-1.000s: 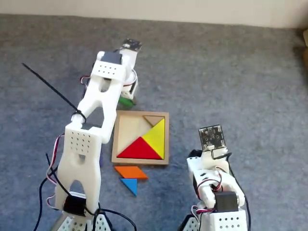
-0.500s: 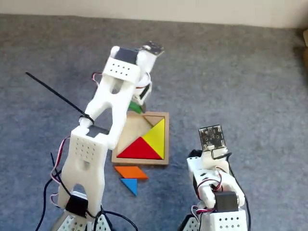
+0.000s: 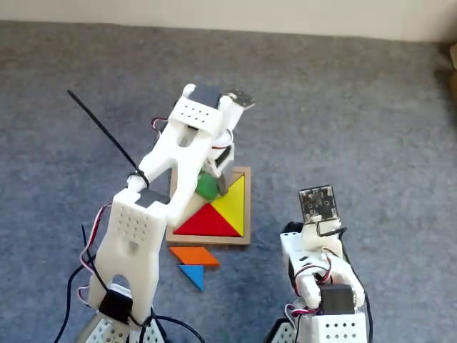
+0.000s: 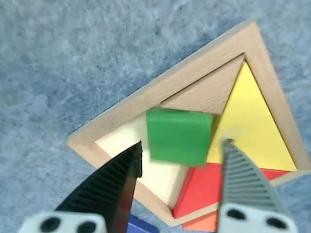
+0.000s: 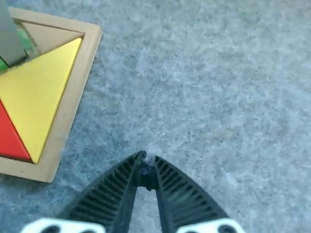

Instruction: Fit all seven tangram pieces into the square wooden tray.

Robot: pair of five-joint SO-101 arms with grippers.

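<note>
The square wooden tray lies on the carpet between the arms. It holds a red triangle, a yellow triangle and a tan triangle. My left gripper hangs over the tray's bare pale part, opening around a green square; from above the green square sits under the arm's wrist. An orange parallelogram and a blue triangle lie on the carpet just in front of the tray. My right gripper is shut and holds nothing, low over bare carpet to the right of the tray.
Grey carpet surrounds the tray on all sides, with open room to the right and at the back. The left arm's white links stretch over the tray's left edge. A black cable tie sticks out from that arm.
The left arm has swung right and toward the tray, carrying the green square from the carpet behind the tray to above its inside. The right arm has kept still.
</note>
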